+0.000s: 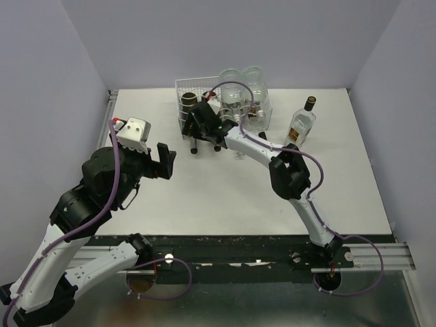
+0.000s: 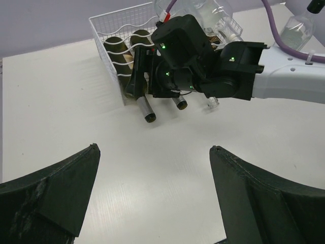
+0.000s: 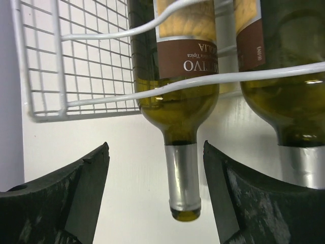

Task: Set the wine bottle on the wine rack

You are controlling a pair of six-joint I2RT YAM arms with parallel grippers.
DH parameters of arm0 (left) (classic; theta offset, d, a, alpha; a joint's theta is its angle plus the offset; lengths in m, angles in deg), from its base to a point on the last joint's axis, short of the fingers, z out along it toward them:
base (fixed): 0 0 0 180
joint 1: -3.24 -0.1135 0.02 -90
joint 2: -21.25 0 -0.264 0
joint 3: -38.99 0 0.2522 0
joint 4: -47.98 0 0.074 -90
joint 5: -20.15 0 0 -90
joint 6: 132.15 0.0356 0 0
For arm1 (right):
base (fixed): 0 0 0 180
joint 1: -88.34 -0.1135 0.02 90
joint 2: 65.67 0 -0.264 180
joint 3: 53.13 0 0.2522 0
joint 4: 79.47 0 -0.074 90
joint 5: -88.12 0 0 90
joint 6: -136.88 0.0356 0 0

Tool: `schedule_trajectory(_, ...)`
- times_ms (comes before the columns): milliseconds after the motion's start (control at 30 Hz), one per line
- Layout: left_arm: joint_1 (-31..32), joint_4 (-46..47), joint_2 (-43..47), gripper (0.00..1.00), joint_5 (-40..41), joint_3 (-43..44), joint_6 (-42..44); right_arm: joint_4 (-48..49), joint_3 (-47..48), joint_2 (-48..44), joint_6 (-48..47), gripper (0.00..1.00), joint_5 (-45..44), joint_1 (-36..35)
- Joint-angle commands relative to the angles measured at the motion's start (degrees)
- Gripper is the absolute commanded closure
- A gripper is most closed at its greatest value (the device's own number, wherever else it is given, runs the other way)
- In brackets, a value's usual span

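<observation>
Wine bottle lay in wine rack. Right fingers parted around its neck, untouching; left fingers spread, empty

Overhead and wrist views share the wine rack.

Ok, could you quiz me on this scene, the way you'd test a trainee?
1. True or false: the right claw is clamped shut on a bottle's neck.
2. How many wine bottles can be seen lying in the wine rack?
3. The left claw is: A) open, away from the rack; B) holding a bottle; C) inside the rack.

Key: 1 false, it stands open on either side of the neck; 2 two; 3 A.
</observation>
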Motion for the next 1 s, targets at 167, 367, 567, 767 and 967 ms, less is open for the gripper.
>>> schedule_trajectory(167,0.01,1.11,2.88,0.01,-0.1,-0.48,0.43,-9.4,-4.9,-13.72,-9.64,0.19,-11.0,-2.96)
schedule_trajectory(367,0.01,2.51,4.73,0.01,-2.64,-2.32,-0.53,-10.1,-12.99,-30.05,-18.77,0.19,-13.28,-2.96)
schedule_trajectory(567,0.1,3.92,6.22,0.01,-5.46,-4.43,-1.59,-15.89,-21.43,-45.36,-25.55,0.18,-20.39,-2.69)
schedule_trajectory(767,0.1,4.19,6.49,0.01,-8.62,-5.75,-1.77,-28.54,-25.56,-55.91,-28.37,0.13,-30.05,-0.59)
schedule_trajectory(967,0.01,3.92,6.05,0.01,-11.09,-6.01,-1.06,-32.61,-30.92,-62.68,-26.7,0.08,-34.38,6.96)
